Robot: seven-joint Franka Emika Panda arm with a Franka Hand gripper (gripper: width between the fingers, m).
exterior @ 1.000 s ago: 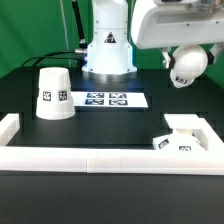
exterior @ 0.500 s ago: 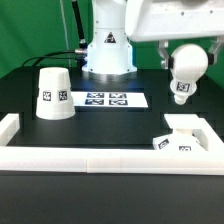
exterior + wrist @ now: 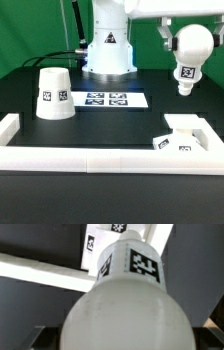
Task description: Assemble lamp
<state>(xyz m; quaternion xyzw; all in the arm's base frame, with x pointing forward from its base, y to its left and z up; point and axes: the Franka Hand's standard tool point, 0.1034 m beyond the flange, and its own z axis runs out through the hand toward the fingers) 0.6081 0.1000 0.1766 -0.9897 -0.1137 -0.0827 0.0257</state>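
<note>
at the exterior view's left, the shade (image 3: pixel 52 92) stands mouth-down on the dark surface (image 3: pixel 110 125), untouched and in the same spot as a second ago. beside it, toward the middle, the marker board (image 3: pixel 107 99) lies flat where it was. further right, the base (image 3: pixel 182 128) sits on the surface, tucked into the corner of the white border rails (image 3: pixel 100 160); it has not shifted either.

what has changed is all at the right. the bulb (image 3: pixel 190 52) hung tilted a second ago, with its neck off to one side. now it has swung round so the neck points straight down and the ball is on top, and it has risen a little, clear of everything below. your end effector (image 3: pixel 125 339) is clamped on the ball end: in the wrist view the bulb fills the space between the dark fingers, with its tagged neck reaching away toward the rails.

so you have the bulb in the right attitude for seating in the base. it looks to be above and somewhat behind the base, though how far is hard to tell. you probably still have to line up and lower it.
</note>
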